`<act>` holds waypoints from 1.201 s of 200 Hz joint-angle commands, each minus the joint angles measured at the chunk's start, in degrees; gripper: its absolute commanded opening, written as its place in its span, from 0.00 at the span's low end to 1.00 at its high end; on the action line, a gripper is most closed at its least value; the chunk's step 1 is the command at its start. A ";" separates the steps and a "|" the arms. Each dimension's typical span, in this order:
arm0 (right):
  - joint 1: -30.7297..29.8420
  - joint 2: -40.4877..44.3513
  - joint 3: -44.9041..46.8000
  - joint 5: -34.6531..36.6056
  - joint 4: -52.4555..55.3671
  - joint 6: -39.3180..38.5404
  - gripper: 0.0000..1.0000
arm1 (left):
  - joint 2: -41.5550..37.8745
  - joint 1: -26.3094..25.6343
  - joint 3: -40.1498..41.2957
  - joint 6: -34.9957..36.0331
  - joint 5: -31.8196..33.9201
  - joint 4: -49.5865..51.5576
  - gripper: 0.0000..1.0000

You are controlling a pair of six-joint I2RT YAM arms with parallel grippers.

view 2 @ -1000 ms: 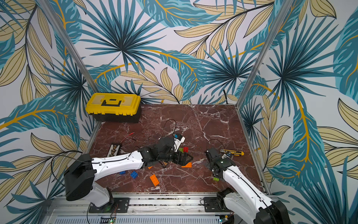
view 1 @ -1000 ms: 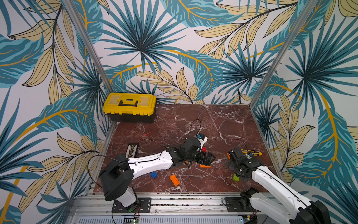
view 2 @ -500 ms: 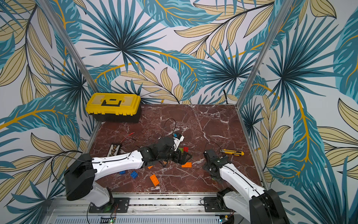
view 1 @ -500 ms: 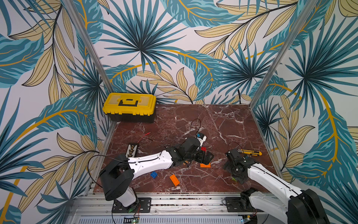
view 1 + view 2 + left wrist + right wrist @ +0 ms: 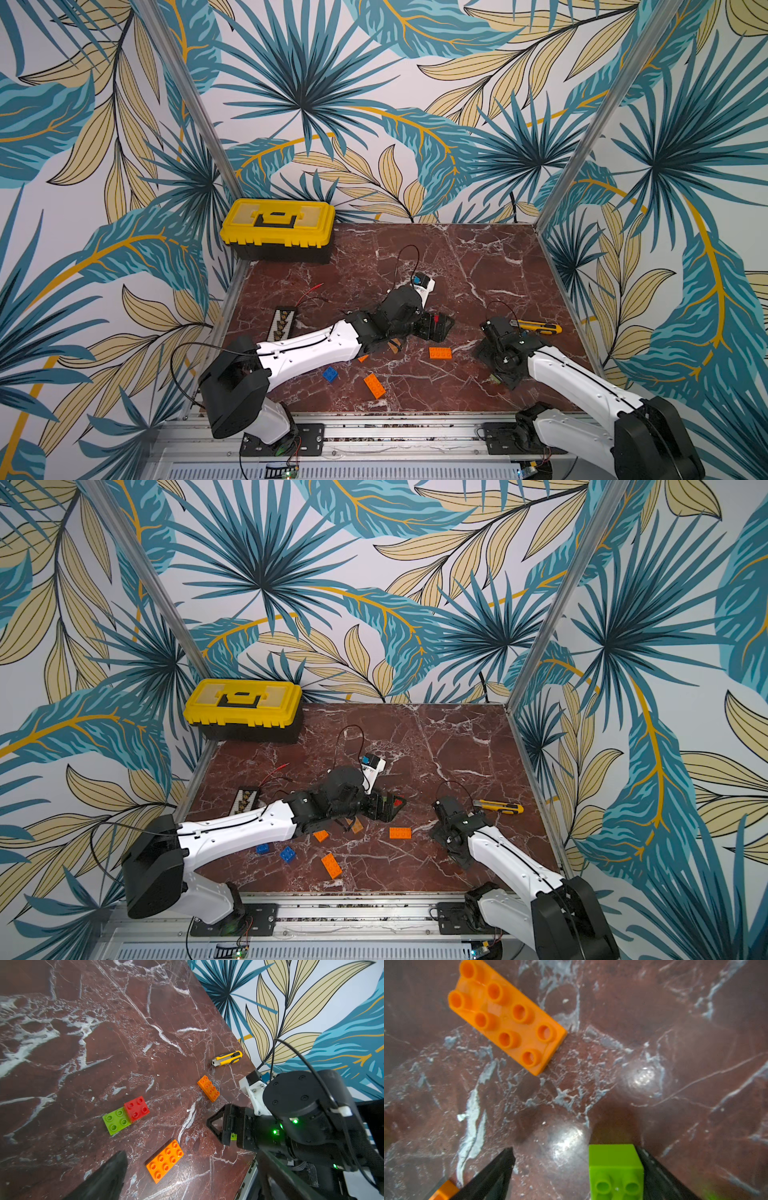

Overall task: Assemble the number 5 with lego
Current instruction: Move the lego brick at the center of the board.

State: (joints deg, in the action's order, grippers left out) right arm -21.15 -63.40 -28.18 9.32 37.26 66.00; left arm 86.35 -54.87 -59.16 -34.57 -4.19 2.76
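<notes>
As L arm [image 5: 316,351] half-hides bricks [image 5: 363,358], knife [image 5: 536,327] lies nr R hand [image 5: 573,1155] (open).

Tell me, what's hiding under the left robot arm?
In a top view, an orange brick, a tan brick and a blue brick peek out from under the left arm. The arm hides the rest of them and anything else beneath.

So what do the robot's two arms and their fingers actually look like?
Both the left arm and the right arm have glossy white links between black cylindrical joints, thin black cables looping at the wrists, and black wedge-shaped fingers. Small green lights dot the right arm's wrist.
</notes>
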 commanded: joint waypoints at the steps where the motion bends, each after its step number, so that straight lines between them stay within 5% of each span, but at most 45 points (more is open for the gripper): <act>1: -0.91 -0.83 0.83 -5.96 -3.21 -0.22 0.92 | -2.02 0.38 2.78 -1.27 1.71 -1.37 1.00; 108: -1.19 5.41 -2.38 6.75 8.62 0.77 0.94 | -5.80 3.18 8.47 -1.64 4.07 -6.06 1.00; 152: -1.65 -2.78 -2.66 -5.44 0.81 -1.96 0.85 | -4.98 3.86 8.54 -1.67 3.61 -6.86 1.00; 195: -3.02 -5.29 -3.63 -2.94 3.75 -3.98 0.75 | -5.05 4.14 8.84 -1.86 3.56 -6.72 1.00; 240: -3.02 -8.35 -6.36 -2.53 4.35 -8.50 0.53 | -5.48 4.22 8.89 -1.99 3.75 -6.11 1.00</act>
State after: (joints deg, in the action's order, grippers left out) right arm -23.83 -69.56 -32.12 6.24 39.62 60.82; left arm 81.36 -50.89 -52.01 -36.49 -0.43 -2.76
